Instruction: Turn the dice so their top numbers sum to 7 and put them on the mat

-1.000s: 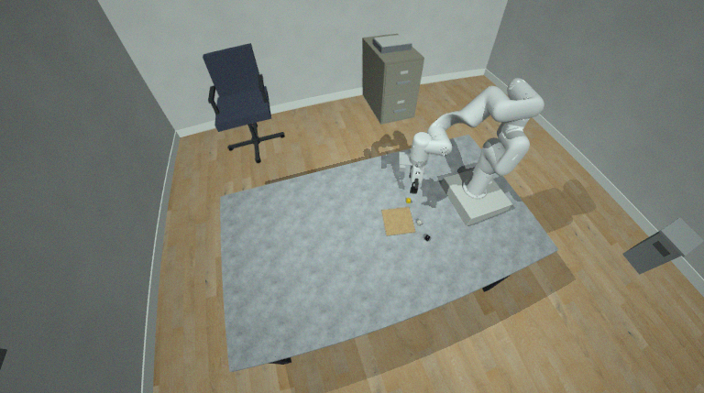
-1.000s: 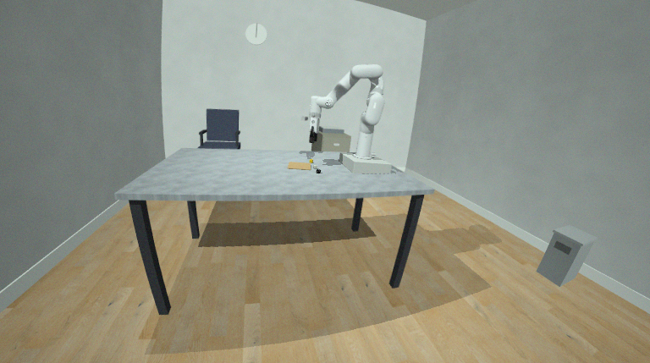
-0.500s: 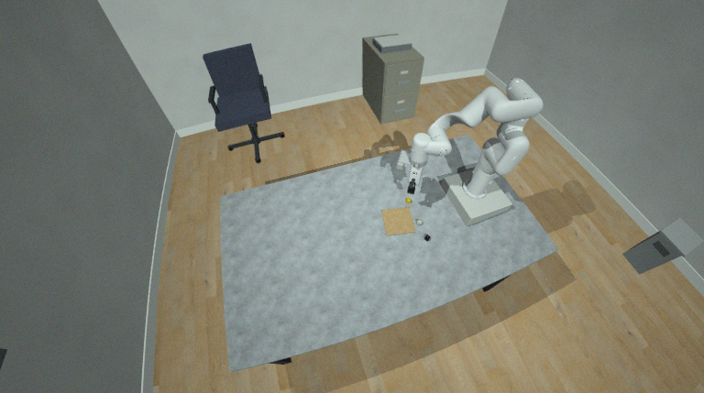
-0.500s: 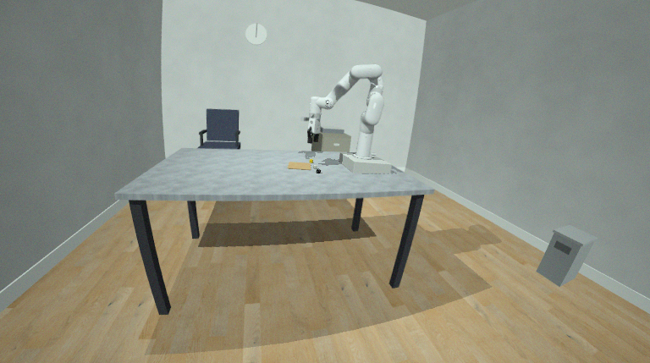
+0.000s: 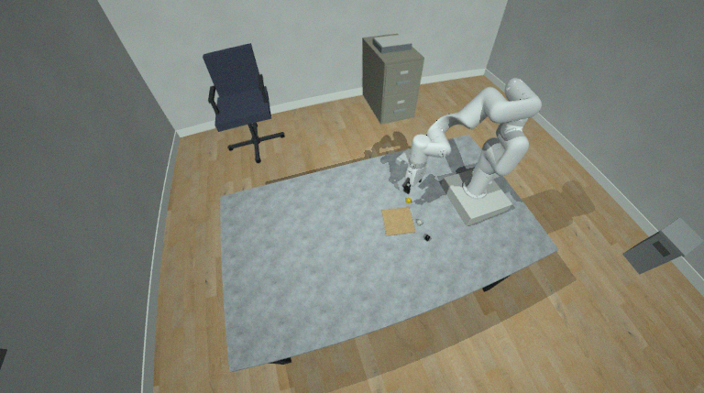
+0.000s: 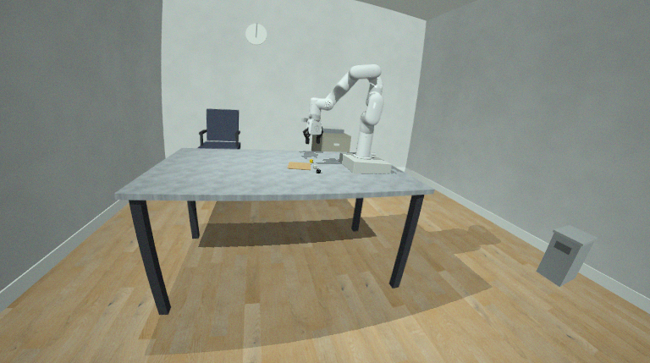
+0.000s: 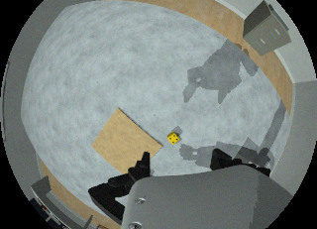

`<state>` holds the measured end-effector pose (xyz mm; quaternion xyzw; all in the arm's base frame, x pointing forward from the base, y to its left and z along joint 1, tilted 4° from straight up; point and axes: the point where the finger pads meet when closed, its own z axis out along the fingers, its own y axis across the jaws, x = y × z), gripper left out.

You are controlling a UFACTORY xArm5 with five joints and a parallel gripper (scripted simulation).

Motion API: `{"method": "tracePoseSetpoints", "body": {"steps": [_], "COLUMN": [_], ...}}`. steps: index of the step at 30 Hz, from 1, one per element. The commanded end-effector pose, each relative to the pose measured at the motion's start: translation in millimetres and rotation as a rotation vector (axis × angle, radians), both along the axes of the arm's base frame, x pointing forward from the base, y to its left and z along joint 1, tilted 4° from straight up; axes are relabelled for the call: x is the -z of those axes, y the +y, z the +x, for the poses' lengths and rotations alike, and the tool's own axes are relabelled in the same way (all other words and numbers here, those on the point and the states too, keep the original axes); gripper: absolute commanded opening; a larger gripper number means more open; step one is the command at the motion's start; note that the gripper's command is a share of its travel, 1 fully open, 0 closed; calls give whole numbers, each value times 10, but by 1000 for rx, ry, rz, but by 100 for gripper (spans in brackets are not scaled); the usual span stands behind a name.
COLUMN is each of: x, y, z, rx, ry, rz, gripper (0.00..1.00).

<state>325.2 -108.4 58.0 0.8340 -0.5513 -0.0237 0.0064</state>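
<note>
A tan square mat [image 5: 398, 221] lies on the grey table; it also shows in the wrist view [image 7: 126, 140] and in the exterior view [image 6: 299, 165]. A yellow die [image 5: 409, 201] sits on the table just off the mat's far right corner, and shows in the wrist view [image 7: 173, 138]. A white die [image 5: 418, 222] lies just right of the mat. A black die [image 5: 427, 237] lies off the mat's near right corner. My gripper [image 5: 407, 185] is open and empty, held above the table beyond the yellow die; it also shows in the exterior view [image 6: 311, 136]. The white and black dice are hidden in the wrist view.
The arm's white base block [image 5: 478, 201] stands on the table to the right of the dice. A dark office chair [image 5: 238, 93] and a filing cabinet [image 5: 392, 78] stand on the floor behind the table. A grey box [image 6: 565, 255] sits on the floor at the right.
</note>
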Motion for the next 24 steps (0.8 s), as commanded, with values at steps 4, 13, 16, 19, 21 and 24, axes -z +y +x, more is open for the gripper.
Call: {"method": "tracePoseSetpoints", "body": {"steps": [4, 13, 16, 19, 21, 24], "x": [31, 70, 90, 105, 110, 120], "y": [-5, -7, -8, -8, -8, -8], "z": [16, 18, 19, 20, 20, 21], "rx": [252, 487, 609, 700, 734, 793], "ry": [0, 4, 5, 7, 7, 8], "rz": [-12, -23, -28, -32, -34, -37], "gripper": [100, 100, 100, 100, 100, 100]}}
